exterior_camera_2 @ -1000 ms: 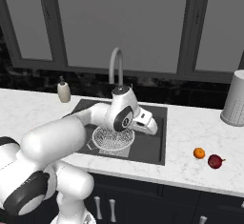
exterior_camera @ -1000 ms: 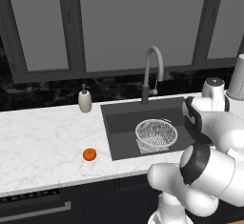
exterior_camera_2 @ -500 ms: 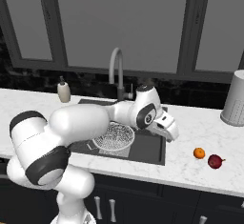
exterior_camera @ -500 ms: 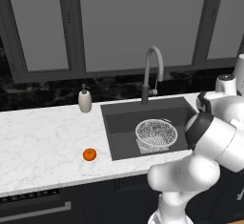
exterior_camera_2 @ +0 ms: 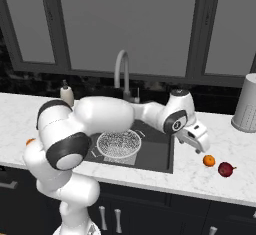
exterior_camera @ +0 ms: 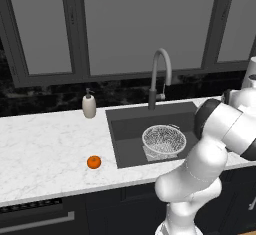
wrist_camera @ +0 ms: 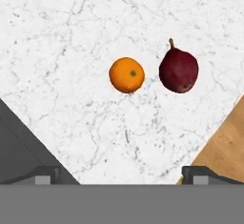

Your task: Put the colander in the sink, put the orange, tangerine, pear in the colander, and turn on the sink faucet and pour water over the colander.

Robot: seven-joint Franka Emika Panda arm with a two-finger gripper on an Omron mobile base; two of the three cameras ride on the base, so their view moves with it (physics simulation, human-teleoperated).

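My gripper [exterior_camera_2: 199,144] hangs over the white marble counter [exterior_camera_2: 200,179] right of the sink, its jaws spread as wide as they go and holding nothing. In the hand view the two finger tips [wrist_camera: 45,174] stand far apart at the bottom corners with only bare marble between them.

Nearest to me in the right base view, the colander [exterior_camera_2: 119,144] sits inside the sink [exterior_camera_2: 160,151], upright, with no fruit in it. From the colander, my gripper is out toward 3 o'clock, past the sink's right edge.

Just beyond the gripper, at about 4 o'clock from it in that view, lie an orange fruit [exterior_camera_2: 209,160] and the pear [exterior_camera_2: 225,169], side by side on the counter, close together but apart. In the hand view the orange fruit [wrist_camera: 127,75] is near the centre and the pear [wrist_camera: 178,69] sits at 3 o'clock from it, its stem pointing up toward 12 o'clock. I cannot tell whether this one is the orange or the tangerine.

In the left base view, a second orange fruit [exterior_camera: 94,162] rests on the counter left of the sink, at about 9 o'clock from the colander [exterior_camera: 164,139], well apart from it.

Farther back, the sink faucet [exterior_camera: 159,76] arches over the rear of the basin with no water running. A soap bottle [exterior_camera: 89,104] stands at 9 o'clock from the faucet. A grey canister [exterior_camera_2: 246,104] stands at the far right.
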